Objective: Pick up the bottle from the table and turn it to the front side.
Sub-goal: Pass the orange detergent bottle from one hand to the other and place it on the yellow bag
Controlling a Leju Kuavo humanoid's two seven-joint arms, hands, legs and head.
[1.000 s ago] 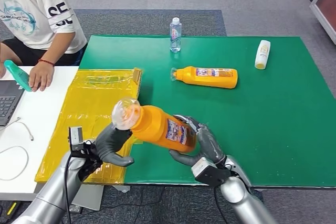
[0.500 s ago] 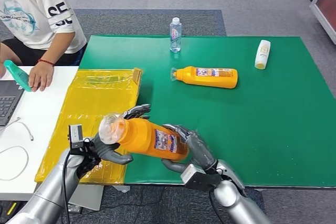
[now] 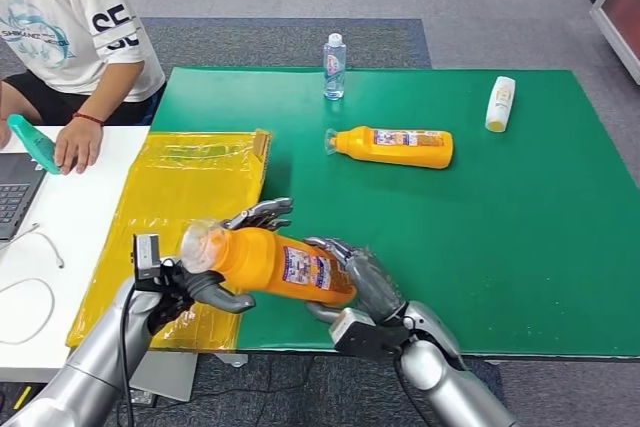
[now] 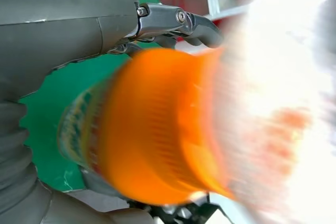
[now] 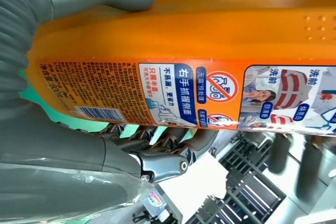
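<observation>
Orange bottle [image 3: 275, 263] is off the bench, held cap-end up between both hands above the near edge, where the green mat [image 3: 483, 237] meets the yellow plastic sheet [image 3: 173, 207]. Right hand [image 3: 362, 282] wraps the base end, thumb on one side and fingers curled round the other; the right wrist view shows the printed label [image 5: 190, 95] facing that camera. Left hand [image 3: 219, 267] cradles the neck just behind the clear cap [image 3: 195, 244], fingers over the top, thumb under. Left wrist view is motion-blurred, bottle [image 4: 158, 129] close in front of it.

Change vs a second ago: bottle has come down and shifted toward the robot's left, with the cap end still tilted up. Left hand, which was under the cap end with fingers clear, now has them over the neck. Label has slid round, so some roll seems done.

Judgement: pick-up is done, turning is underway with a two-handed hold; whether the front side is now facing correctly cannot be told.

Also on the mat: a second orange bottle [image 3: 392, 146] lying mid-bench, a small water bottle [image 3: 334, 66] upright at the far edge, a white bottle [image 3: 500, 104] near the far right corner. A person [image 3: 68, 37] sits at the far left by a laptop [image 3: 15, 192].
</observation>
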